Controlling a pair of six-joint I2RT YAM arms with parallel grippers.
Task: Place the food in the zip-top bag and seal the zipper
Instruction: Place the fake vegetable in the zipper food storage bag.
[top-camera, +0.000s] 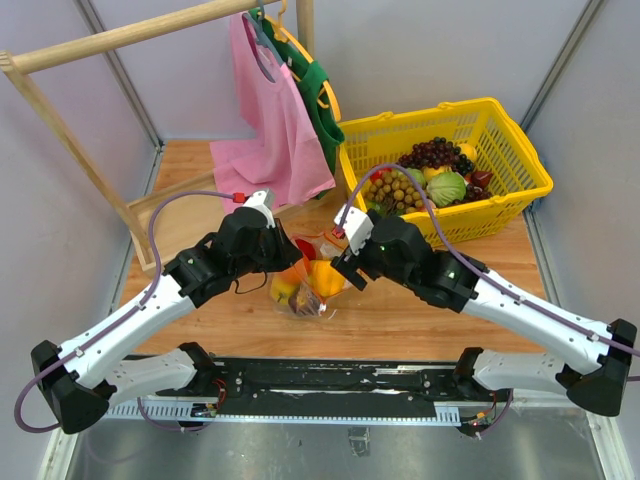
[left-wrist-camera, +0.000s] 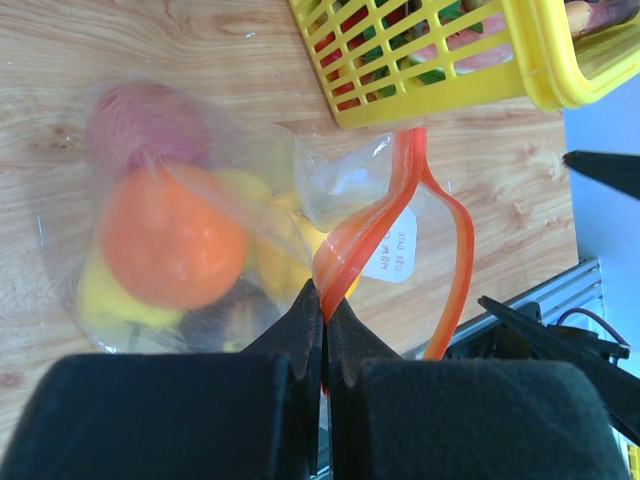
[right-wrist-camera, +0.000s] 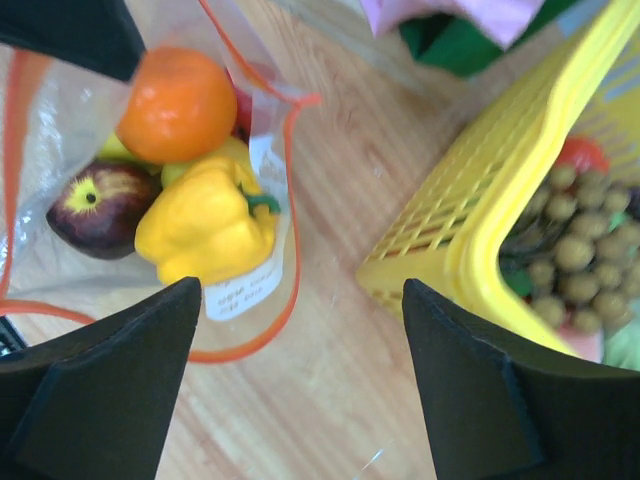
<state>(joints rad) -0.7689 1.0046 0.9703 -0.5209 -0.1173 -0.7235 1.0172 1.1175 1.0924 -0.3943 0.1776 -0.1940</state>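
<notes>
The zip-top bag (top-camera: 303, 287) hangs over the wooden table between my two grippers. Through its clear plastic I see food: an orange (right-wrist-camera: 178, 103), a yellow pepper (right-wrist-camera: 207, 222), a dark red apple-like fruit (right-wrist-camera: 95, 207) and a yellow-green piece (left-wrist-camera: 105, 295). My left gripper (left-wrist-camera: 325, 300) is shut on the red-orange zipper (left-wrist-camera: 375, 225), whose two halves spread apart in a loop beyond the pinch. My right gripper (right-wrist-camera: 302, 290) stands open well above the table beside the bag's mouth, holding nothing. A whitish label (right-wrist-camera: 245, 285) shows near the zipper (right-wrist-camera: 285, 290).
A yellow basket (top-camera: 520, 150) with grapes and other produce stands at the back right, close to the right gripper (top-camera: 345, 268). A pink cloth bag (top-camera: 275, 120) and a green one (top-camera: 322, 105) hang from a wooden rack (top-camera: 60, 120) at the back left.
</notes>
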